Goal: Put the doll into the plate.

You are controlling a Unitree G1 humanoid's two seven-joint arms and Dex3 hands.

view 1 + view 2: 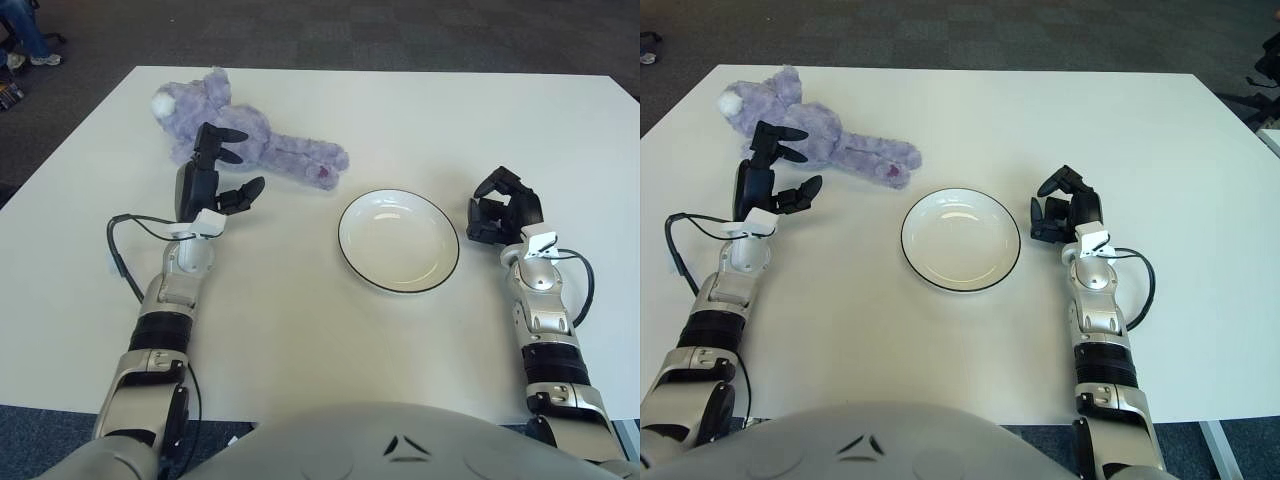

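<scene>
The left hand point(215, 172) is raised over the white table point(300, 320), just at the near side of the doll point(250, 140). Its fingers point(245, 192) are partly open and they hold nothing; one upper finger overlaps the doll's body in the view, so I cannot tell if it touches the plush or only stands in front of it. The doll is a purple plush animal. It lies on its side at the far left part of the table, the head with a white muzzle toward the far left and the legs pointing toward the plate point(398, 240). A small part of its body is hidden behind the hand. The plate is white with a dark rim, it is empty and stands near the middle of the table, apart from the doll. The right hand point(503, 215) shows just to the right of the plate with curled fingers, holding nothing. A person's legs are cut off at the top left corner.
</scene>
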